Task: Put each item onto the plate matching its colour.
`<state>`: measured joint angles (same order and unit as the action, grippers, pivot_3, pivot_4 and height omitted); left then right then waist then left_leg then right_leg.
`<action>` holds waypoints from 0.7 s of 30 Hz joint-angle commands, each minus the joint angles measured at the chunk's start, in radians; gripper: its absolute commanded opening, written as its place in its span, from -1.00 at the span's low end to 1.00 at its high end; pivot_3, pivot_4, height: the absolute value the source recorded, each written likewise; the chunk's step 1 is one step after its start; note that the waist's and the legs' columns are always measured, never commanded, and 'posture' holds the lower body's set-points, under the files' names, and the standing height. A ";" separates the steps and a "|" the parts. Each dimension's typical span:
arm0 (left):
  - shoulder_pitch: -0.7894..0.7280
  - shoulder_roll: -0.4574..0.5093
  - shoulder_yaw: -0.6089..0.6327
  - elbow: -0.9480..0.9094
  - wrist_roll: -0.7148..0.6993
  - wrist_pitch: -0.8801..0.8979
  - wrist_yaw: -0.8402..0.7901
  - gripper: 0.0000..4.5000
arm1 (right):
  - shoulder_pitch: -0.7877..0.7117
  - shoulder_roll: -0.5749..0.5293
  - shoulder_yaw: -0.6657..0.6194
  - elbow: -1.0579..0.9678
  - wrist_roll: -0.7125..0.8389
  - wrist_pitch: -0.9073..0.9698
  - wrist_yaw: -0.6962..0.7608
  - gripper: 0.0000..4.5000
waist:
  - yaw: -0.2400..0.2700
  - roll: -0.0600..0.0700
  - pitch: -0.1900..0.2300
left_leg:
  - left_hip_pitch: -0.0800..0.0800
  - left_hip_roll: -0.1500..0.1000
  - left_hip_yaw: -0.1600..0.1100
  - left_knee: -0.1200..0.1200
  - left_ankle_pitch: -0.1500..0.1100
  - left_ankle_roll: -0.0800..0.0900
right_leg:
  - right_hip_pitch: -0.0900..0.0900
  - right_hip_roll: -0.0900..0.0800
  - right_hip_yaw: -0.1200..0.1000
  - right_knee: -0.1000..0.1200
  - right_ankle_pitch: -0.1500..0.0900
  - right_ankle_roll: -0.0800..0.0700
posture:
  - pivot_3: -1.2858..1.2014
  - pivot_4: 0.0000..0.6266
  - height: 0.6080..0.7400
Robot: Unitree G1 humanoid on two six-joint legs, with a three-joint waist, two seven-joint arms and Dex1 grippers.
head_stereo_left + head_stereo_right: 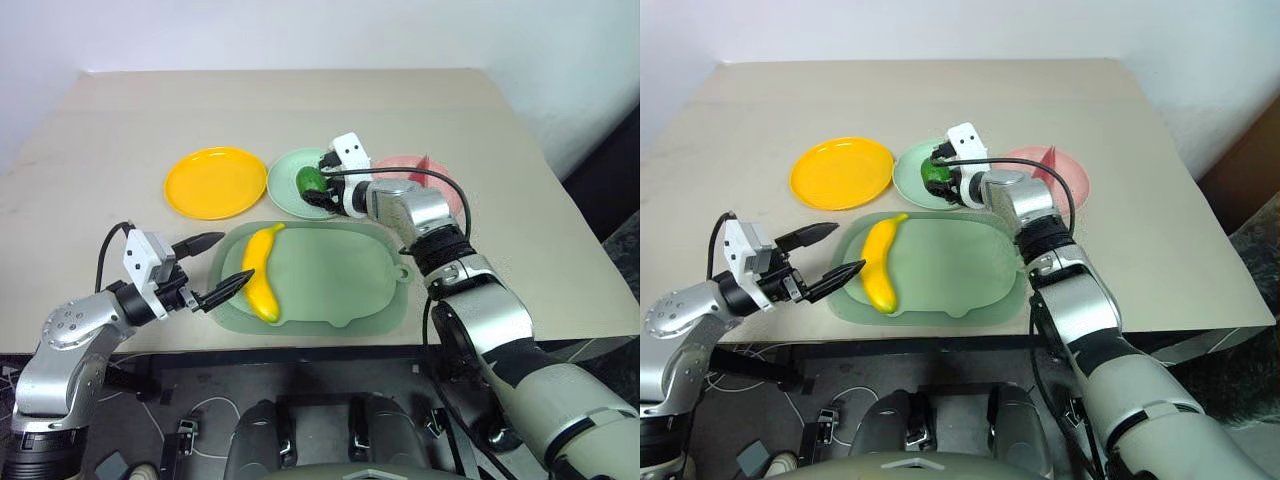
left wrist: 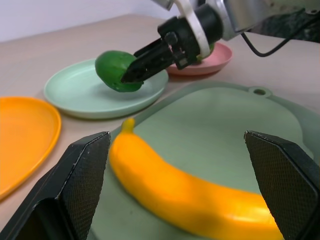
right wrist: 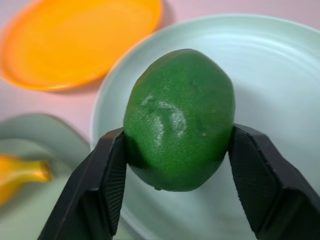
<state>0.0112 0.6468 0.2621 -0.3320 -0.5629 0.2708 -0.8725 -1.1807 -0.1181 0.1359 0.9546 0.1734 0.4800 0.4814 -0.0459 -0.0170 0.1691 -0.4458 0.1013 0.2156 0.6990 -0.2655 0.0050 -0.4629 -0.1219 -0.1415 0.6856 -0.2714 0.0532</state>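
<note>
So the right gripper [image 3: 177,165] has its 2 black fingers clamped on the small round bright green lime [image 3: 179,119], holding it just over the pale mint green round plastic plate [image 1: 290,190]. Taking that plate as the landmark: the yellow-orange round plate [image 1: 215,182] sits just left of it, and the pink round plate [image 1: 395,165] just right with the red watermelon wedge [image 1: 425,163] on it. The big pale green rounded tray [image 1: 340,280] is right in front, with the curved yellow toy banana [image 1: 260,283] lying on it. The left gripper [image 1: 215,268] is spread wide open and empty beside the banana.
</note>
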 commanded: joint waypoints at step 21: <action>-0.003 -0.109 0.018 -0.101 0.044 -0.022 0.222 1.00 | 0.481 -0.204 -0.158 -1.122 0.323 0.409 0.271 0.99 | 0.004 0.000 0.000 | 0.000 0.000 -0.003 0.000 0.000 0.000 | 0.001 -0.001 -0.001 0.000 0.000 0.000 | 0.03 -0.52 0.32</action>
<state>0.0186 0.5420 0.2788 -0.3964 -0.5293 0.2658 -0.6693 -0.7113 -0.3007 0.0186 -0.0321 0.4288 0.8497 0.7358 -0.0417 -0.0171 0.1689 -0.4456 0.1014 0.2130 0.6992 -0.2655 0.0050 -0.4615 -0.1226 -0.1420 0.6851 -0.2713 0.0531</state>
